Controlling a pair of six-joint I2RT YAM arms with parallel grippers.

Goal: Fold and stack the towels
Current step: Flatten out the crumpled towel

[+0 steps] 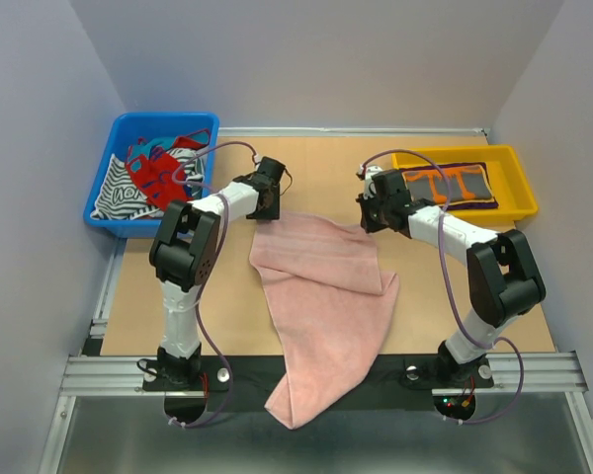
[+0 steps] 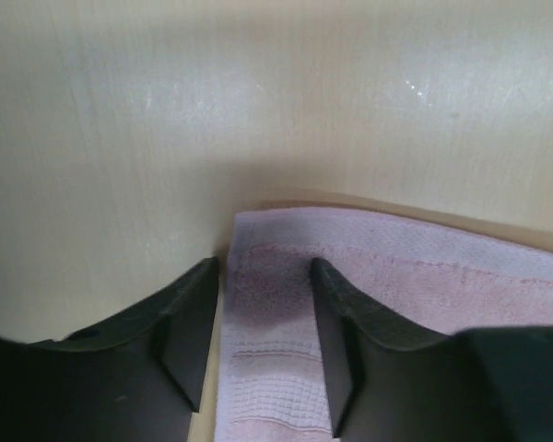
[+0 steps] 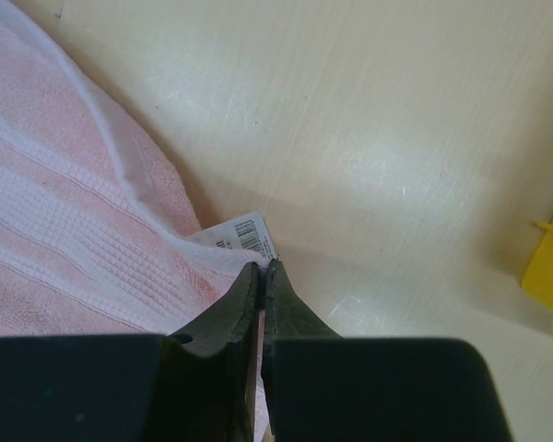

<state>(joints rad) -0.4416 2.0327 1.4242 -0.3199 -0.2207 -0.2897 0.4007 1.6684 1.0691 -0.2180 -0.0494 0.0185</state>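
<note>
1. Top external camera shows two towels done. The grey-and-orange towel (image 1: 445,184) lies folded flat in the yellow tray (image 1: 524,193). It sits on the purple towel (image 1: 486,197), which peeks out as a dark edge.
2. Left to do is the pink towel (image 1: 321,296). It is not folded neatly and not stacked yet.
3. The pink towel lies in the middle of the table (image 1: 465,306), between the two arms. Its far part is flat with one flap turned over. Its near end hangs over the front edge of the table.
4. It looks soft and fluffy, with a woven band near its end and a small white label (image 3: 247,235) at one corner. It is bigger than the two in the tray.
5. The left gripper (image 2: 263,272) is at the far left corner of the pink towel. Its jaws are apart with the corner lying between them, and they are not squeezing it.
6. The right gripper (image 3: 263,267) is at the far right corner, by the label. Its jaws are pressed together, and a thin bit of the pink towel looks pinched between them.
7. I think the job is a bit more than halfway. The pink one needs folding, and then it goes on the pile in the tray.
8. A blue bin (image 1: 101,183) at the far left holds other cloths (image 1: 148,183), striped and red. I cannot tell if they are part of the job.
</note>
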